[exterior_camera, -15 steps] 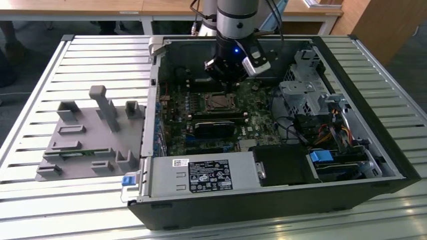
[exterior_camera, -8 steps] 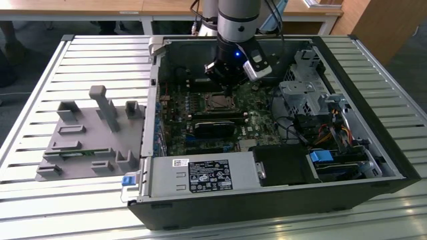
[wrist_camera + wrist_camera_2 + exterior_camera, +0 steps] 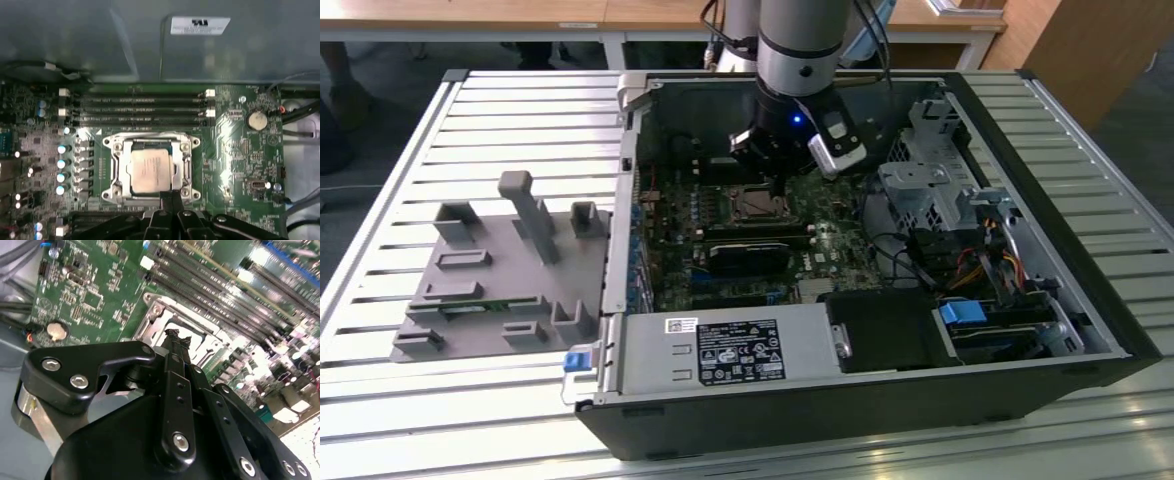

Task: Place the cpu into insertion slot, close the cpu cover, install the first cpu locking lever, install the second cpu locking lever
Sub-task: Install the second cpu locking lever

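The cpu point(image 3: 150, 170), a pale square chip, lies in the insertion slot point(image 3: 758, 205) on the green board. The silvery cpu cover point(image 3: 186, 172) lies flat around it, and the chip shows through its window. My gripper point(image 3: 170, 199) sits at one edge of the socket, its black fingertips pressed together and shut, with nothing visible between them. In the second wrist view the gripper point(image 3: 178, 336) hovers just above the socket's metal frame point(image 3: 159, 315). In the exterior view the gripper point(image 3: 781, 188) hangs inside the open case just above the socket. I cannot tell how the locking levers stand.
Memory slots point(image 3: 140, 107) run along one side of the socket, and a coin battery point(image 3: 256, 120) sits nearby. A black card point(image 3: 754, 255), the power supply point(image 3: 720, 350) and a drive cage point(image 3: 921, 190) crowd the case. A grey fixture point(image 3: 507, 270) stands at the exterior view's left.
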Controlling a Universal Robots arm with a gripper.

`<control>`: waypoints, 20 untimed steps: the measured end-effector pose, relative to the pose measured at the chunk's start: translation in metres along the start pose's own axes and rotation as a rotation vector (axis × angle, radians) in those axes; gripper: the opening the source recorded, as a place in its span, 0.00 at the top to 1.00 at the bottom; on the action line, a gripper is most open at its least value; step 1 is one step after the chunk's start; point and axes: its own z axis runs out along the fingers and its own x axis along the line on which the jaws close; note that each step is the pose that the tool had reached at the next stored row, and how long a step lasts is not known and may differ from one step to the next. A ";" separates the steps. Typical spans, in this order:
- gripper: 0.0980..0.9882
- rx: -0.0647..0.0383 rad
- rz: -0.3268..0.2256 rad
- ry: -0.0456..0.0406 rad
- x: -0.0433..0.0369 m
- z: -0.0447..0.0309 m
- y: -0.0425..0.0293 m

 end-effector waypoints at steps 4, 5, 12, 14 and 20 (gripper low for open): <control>0.99 -0.002 0.000 0.0001 0.0000 0.0000 -0.0016; 0.99 -0.002 0.000 0.0002 0.0000 0.0000 -0.0019; 0.99 -0.004 0.000 0.0002 -0.0001 0.0000 -0.0046; 0.99 -0.005 0.000 0.0002 -0.0001 -0.0002 -0.0069; 0.99 -0.005 0.000 0.0001 -0.0002 -0.0005 -0.0106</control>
